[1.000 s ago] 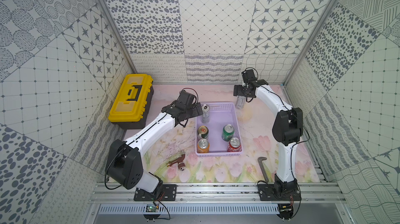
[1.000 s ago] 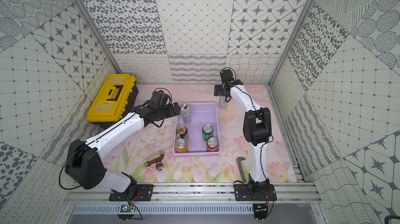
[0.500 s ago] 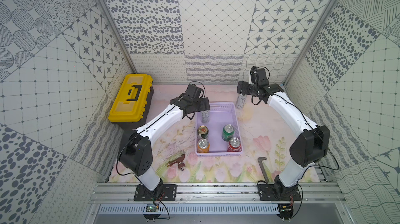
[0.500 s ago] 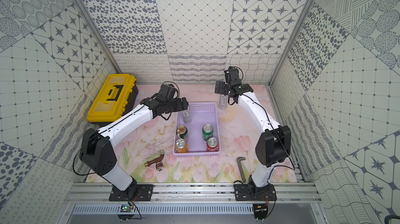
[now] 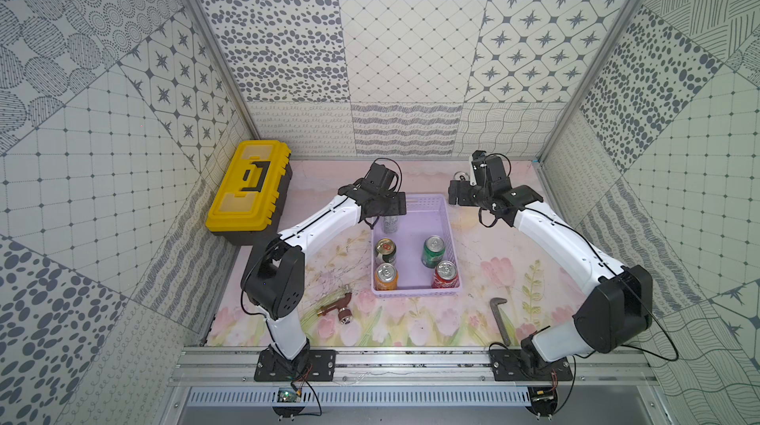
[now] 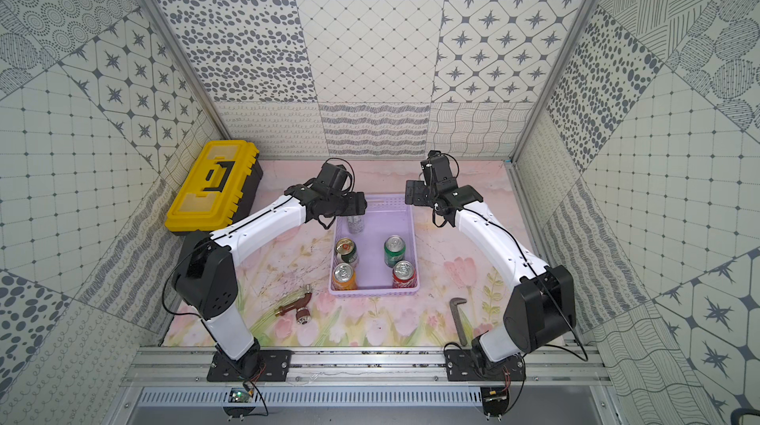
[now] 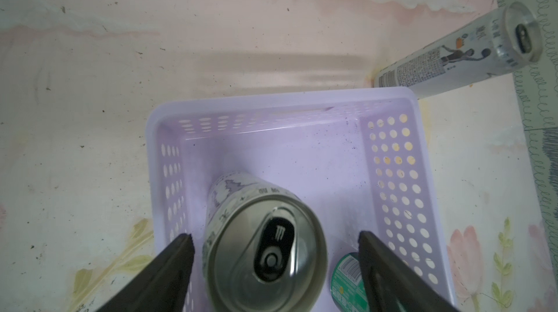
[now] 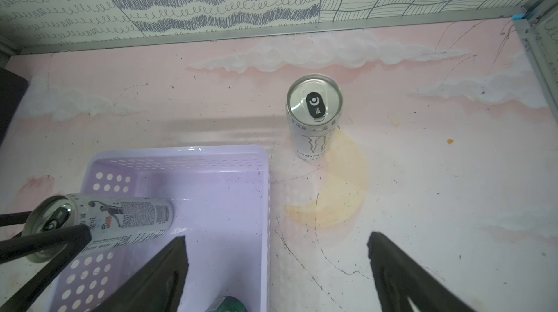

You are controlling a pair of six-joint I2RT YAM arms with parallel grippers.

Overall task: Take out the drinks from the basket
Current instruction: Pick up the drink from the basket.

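Observation:
The lavender basket (image 5: 451,234) holds several upright drinks: a dark green-and-white can (image 5: 385,250), a green can (image 5: 433,251), an orange can (image 5: 385,277), a red can (image 5: 446,275) and a tall slim white can (image 7: 265,253) in its far left corner. My left gripper (image 7: 274,250) is open and straddles that slim can's top, with a small gap at each finger. A second slim white can (image 8: 314,114) stands on the table behind the basket's far right corner. My right gripper (image 8: 276,244) is open and empty, hovering over the basket's right rim (image 8: 268,205), short of that can.
A yellow and black toolbox (image 5: 249,188) sits at the back left by the wall. A brass tap fitting (image 5: 335,308) lies front left of the basket. A wrench (image 5: 499,316) lies front right. The back wall is close behind the outer slim can.
My left gripper has moved in over the basket's far left corner and around the slim can, its jaws narrowing. My right gripper has backed away from the outer slim can, elbow swinging right.

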